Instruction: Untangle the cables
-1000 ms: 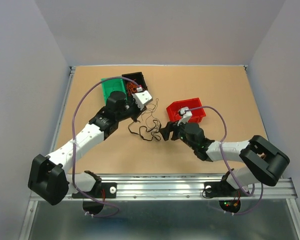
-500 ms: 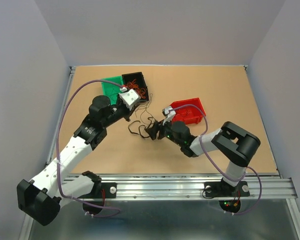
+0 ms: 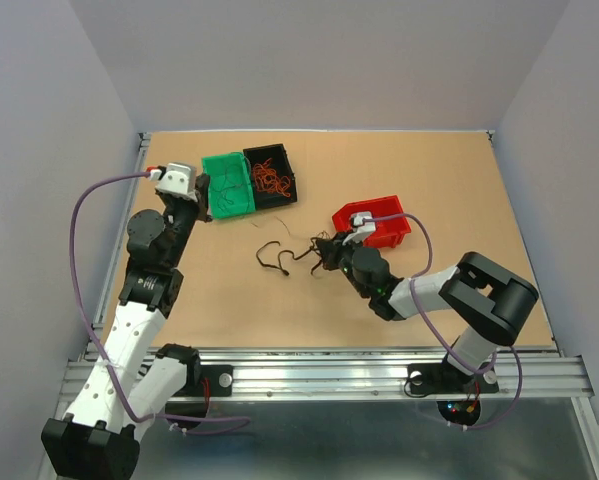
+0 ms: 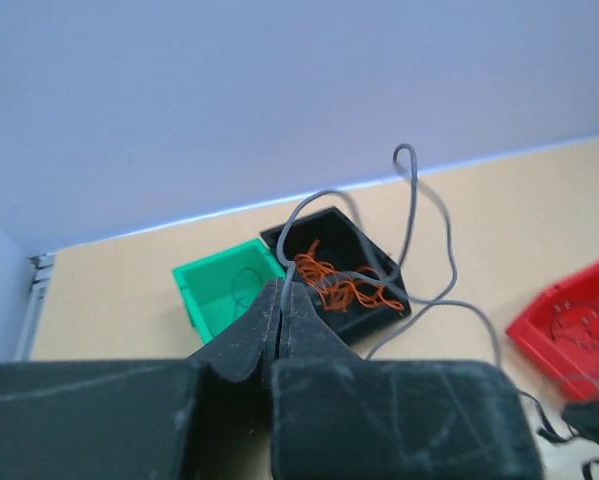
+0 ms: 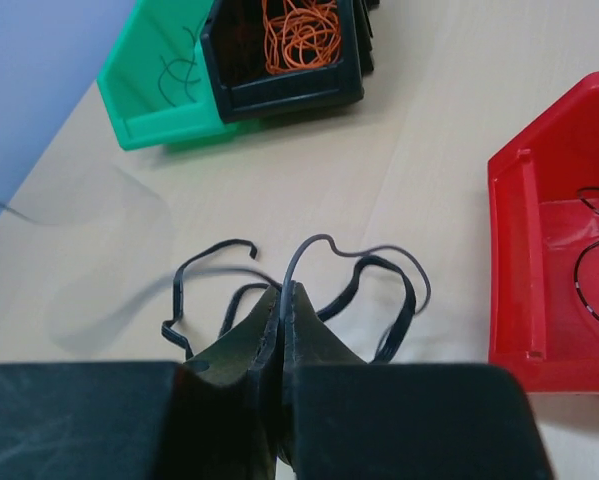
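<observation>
The tan table [image 3: 459, 180] stands between pale walls. My left gripper [image 4: 282, 292] is closed, its jaws pinching a thin grey cable [image 4: 413, 200] right at the tips. From there the cable rises in a loop in front of the black bin [image 4: 329, 222] and trails off toward my right side. The black bin holds orange cables [image 4: 339, 285], and the green bin [image 4: 219, 290] stands against it. From above, this gripper hangs just beside the green bin's left wall.

My right gripper [image 5: 282, 292] is clamped shut too, on a grey strand [image 5: 314, 240] that arches up out of the tips. I cannot tell whether it is the same cable. The black cable tangle [image 5: 222, 245] lies flat on the table just past those tips and to either side of them. The red bin [image 5: 509, 260] is near on the right.
</observation>
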Available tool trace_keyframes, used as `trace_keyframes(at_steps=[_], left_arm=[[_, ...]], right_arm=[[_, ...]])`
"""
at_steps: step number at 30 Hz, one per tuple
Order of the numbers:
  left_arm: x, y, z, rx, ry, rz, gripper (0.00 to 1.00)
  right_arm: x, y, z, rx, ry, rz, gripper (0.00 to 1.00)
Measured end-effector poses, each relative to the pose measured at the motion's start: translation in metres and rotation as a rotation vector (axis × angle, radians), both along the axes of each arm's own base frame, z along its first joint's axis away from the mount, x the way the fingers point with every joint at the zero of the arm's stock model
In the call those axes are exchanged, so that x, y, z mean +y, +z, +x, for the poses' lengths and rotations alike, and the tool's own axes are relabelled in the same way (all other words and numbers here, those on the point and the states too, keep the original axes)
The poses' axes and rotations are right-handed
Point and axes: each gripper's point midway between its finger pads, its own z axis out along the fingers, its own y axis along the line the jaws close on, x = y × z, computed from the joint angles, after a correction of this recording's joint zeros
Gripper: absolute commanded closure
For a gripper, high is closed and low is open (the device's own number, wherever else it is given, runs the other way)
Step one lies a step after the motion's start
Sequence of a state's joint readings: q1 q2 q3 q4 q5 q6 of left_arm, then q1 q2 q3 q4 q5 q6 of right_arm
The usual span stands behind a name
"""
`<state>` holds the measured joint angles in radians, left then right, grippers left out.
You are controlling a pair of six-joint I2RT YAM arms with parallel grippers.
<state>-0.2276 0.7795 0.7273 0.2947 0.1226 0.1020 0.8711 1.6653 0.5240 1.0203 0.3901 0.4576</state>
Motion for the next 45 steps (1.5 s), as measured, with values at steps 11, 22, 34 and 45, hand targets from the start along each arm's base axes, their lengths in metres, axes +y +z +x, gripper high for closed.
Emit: trace_keyframes(at_steps=[11,22,34,45], left_arm=[[0.034,0.007,0.010,-0.034,0.142,-0.093,1.00],[0.010,-0.031,0.039,0.077,0.032,-0.022,1.00],[0.011,-0.106,0.103,0.334,0.097,0.040,1.00],[0.019,-0.151,0.170,0.500,0.198,0.092,1.00]], right_arm=[[0.006,0.012,-0.010,-0.026,0.078,-0.004,0.90],[0.035,0.001,-0.042,-0.032,0.333,-0.128,0.36],[0.035,-0.004,-0.044,-0.027,0.338,-0.152,0.24],[0.032,0.011,-0.041,-0.053,0.317,-0.131,0.24]])
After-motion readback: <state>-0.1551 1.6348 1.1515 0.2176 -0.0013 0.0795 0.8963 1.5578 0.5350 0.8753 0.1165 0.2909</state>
